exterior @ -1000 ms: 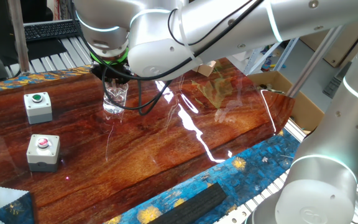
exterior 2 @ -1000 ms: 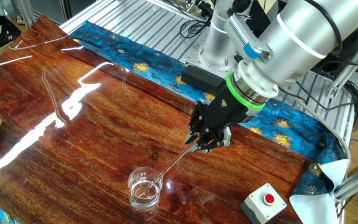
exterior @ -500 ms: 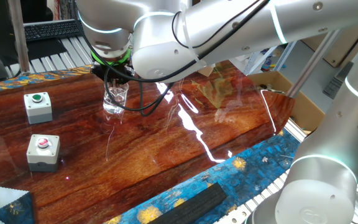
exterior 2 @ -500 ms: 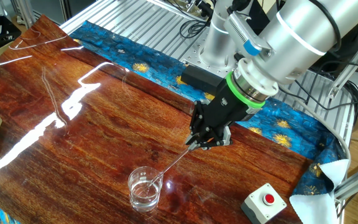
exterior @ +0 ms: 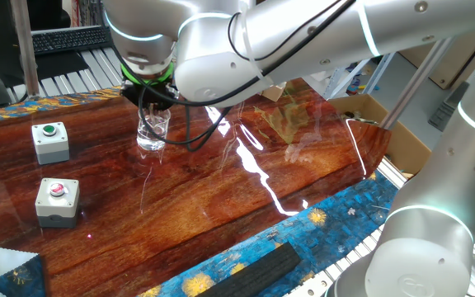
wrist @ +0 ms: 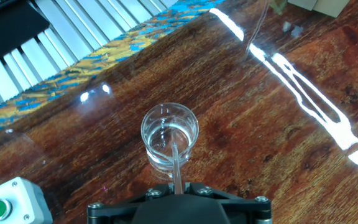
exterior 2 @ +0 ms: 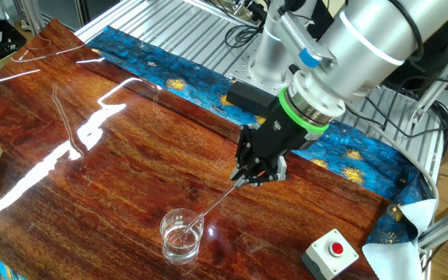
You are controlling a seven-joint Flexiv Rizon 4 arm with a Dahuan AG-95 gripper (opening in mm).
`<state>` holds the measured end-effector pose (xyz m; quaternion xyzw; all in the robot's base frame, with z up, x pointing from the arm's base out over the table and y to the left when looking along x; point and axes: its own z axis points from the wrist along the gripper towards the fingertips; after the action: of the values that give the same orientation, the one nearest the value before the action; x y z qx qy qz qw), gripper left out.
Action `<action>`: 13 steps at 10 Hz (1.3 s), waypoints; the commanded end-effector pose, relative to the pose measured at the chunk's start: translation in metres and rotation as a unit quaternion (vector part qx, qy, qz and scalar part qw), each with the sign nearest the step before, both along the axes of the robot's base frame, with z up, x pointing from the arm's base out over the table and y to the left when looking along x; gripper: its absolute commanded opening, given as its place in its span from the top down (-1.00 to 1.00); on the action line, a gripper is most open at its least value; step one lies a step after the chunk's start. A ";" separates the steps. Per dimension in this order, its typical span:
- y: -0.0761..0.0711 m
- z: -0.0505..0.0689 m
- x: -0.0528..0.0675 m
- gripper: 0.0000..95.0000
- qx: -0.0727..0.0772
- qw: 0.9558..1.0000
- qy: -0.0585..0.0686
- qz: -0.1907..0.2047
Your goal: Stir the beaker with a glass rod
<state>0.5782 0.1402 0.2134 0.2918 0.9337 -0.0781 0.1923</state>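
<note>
Tool (exterior 2: 253,176): clenched on glass rod (exterior 2: 218,204) | rod: slants down from tool into beaker (exterior 2: 180,236) | beaker: upright on surface (exterior 2: 92,187)

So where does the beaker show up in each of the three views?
One fixed view: beaker upper left, just under the claw.
Other fixed view: bottom centre, the rod slanting into it.
Hand view: centre, rod inside.
Shared landmark: the green-button box, bottom left in the hand view; not visible in the other fixed view.
</note>
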 end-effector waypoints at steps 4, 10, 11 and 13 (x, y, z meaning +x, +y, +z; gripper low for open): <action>-0.007 0.010 0.005 1.00 0.035 0.999 0.040 0.012; -0.019 0.024 0.011 1.00 0.076 0.992 0.097 0.020; -0.022 0.027 0.013 1.00 0.084 0.990 0.110 0.023; -0.025 0.031 0.016 1.00 0.093 0.987 0.127 0.025</action>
<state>0.5944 0.1153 0.2434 0.2737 0.9604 -0.0222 0.0479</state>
